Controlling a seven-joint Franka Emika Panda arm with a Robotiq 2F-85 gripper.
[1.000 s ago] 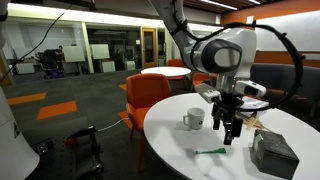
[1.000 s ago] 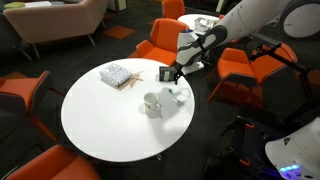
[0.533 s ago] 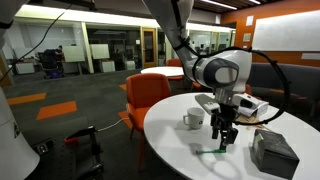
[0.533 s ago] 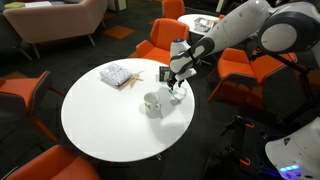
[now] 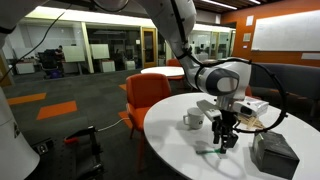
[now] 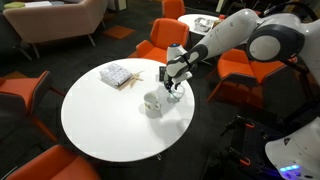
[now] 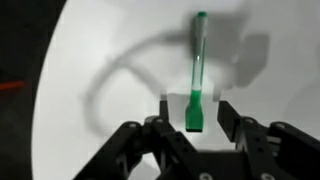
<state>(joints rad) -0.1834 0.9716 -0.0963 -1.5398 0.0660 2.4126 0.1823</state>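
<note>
1. Dropped since a second ago onto the desk (image 5: 172, 140), end effector (image 5: 224, 145) at right centre.
2. Straddled one end of the green pen (image 7: 199, 60), fingers apart, lower centre of wrist view.
3. Best squeezed centred, squarely.

smooth green plastic pen (image 7: 198, 70), matt white table (image 7: 280, 90), glossy white mug (image 5: 193, 119)
</note>
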